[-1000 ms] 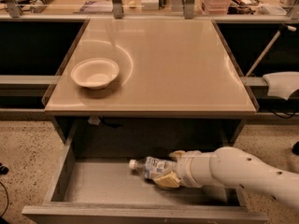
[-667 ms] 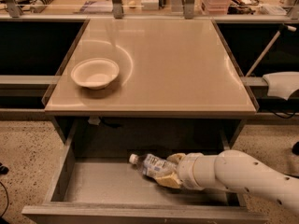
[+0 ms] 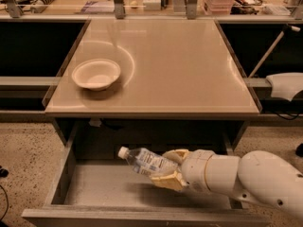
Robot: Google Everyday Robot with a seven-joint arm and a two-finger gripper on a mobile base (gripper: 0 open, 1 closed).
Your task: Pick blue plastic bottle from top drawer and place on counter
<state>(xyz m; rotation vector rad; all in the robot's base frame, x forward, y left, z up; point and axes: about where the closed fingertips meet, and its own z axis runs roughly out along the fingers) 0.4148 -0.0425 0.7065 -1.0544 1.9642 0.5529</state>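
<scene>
Camera view: bottle is pinched by gripper inside drawer; it must next be raised onto worktop.

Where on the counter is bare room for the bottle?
The counter is bare right of the bowl, through to its right and far edges; only the front-left corner is taken. The gripper holds the blue plastic bottle over the top drawer.

The counter and drawer are viewed from the front, looking down; the gripper, clasped on the bottle, is framed low, over the drawer.
</scene>
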